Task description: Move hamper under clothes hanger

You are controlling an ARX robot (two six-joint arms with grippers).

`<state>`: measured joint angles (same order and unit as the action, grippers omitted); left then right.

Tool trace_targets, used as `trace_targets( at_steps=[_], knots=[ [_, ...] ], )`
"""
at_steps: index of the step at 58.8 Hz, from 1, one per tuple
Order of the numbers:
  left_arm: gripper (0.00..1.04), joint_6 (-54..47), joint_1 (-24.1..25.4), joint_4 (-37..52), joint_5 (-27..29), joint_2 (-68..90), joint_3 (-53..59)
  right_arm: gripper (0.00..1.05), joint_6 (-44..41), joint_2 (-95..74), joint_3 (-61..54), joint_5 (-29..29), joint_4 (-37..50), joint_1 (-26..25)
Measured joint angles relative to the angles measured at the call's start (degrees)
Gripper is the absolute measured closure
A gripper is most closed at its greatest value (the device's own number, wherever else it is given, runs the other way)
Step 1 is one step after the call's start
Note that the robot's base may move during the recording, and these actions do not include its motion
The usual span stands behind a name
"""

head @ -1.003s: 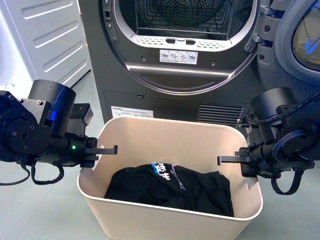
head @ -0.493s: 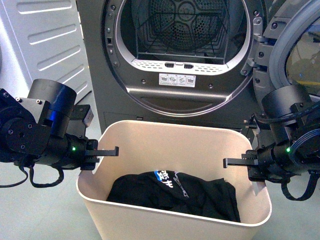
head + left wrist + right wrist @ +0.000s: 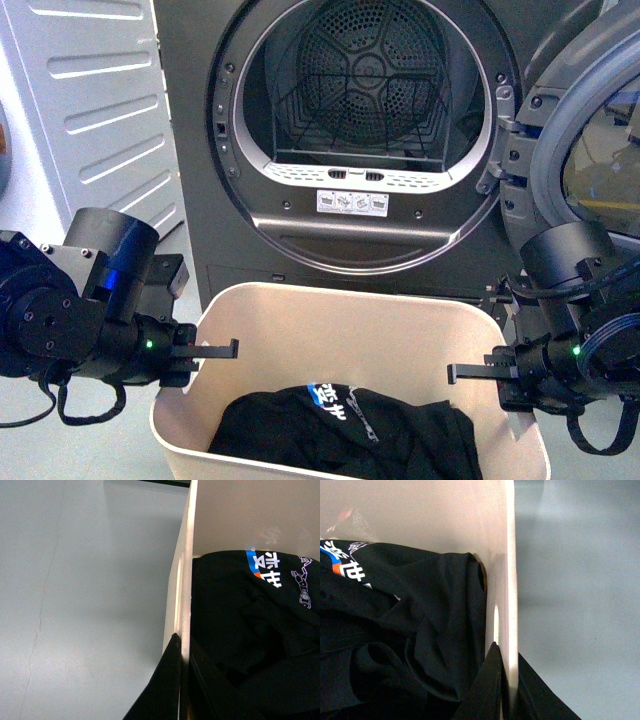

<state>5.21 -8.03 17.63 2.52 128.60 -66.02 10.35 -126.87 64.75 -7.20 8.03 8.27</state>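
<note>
Beige smooth plastic is what you have between both sets of fingers: the rectangular, round-cornered hamper (image 3: pixel 340 325) stands right in front of the robot, just before the open dryer, with a crumpled black garment bearing a blue-and-white print (image 3: pixel 350 425) lying in its bottom. Your left gripper (image 3: pixel 215 350) straddles the hamper's left wall. In the left wrist view its fingers (image 3: pixel 167 690) sit one outside and one inside that wall, closed down to the thickness of the plastic. Your right gripper (image 3: pixel 468 372) does the same on the right wall, its fingers (image 3: pixel 487 685) pinching beside a handle slot (image 3: pixel 495 617). I judge the grasp made and the carry in hand, though the hamper's base is out of frame, so you cannot tell whether it is off the surface. The clothes hanger shows in no view, so the next move calls for drawing away from the dryer to find it, with both arms moving together so the thin walls neither slip nor flex. Around you are the big dark grey front-loading dryer (image 3: pixel 360 130), its round door (image 3: pixel 590 130) swung open to the right, a white ribbed panel (image 3: pixel 90 110) to the left, and a pale grey smooth surface (image 3: pixel 75 605) with a thin crack (image 3: pixel 37 630) running along it.
</note>
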Motion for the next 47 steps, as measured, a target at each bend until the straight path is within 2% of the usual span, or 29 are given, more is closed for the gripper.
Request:
trace_targets(
  at_steps=[35, 47],
  knots=[
    [1.01, 0.0, 1.3, 0.0, 0.7, 0.0, 0.0, 1.02, 0.0, 0.0, 0.0, 1.4, 0.0, 1.5],
    [1.01, 0.0, 0.0, 0.0, -0.1, 0.0, 0.0, 1.02, 0.0, 0.0, 0.0, -0.1, 0.1, -0.1]
  ],
)
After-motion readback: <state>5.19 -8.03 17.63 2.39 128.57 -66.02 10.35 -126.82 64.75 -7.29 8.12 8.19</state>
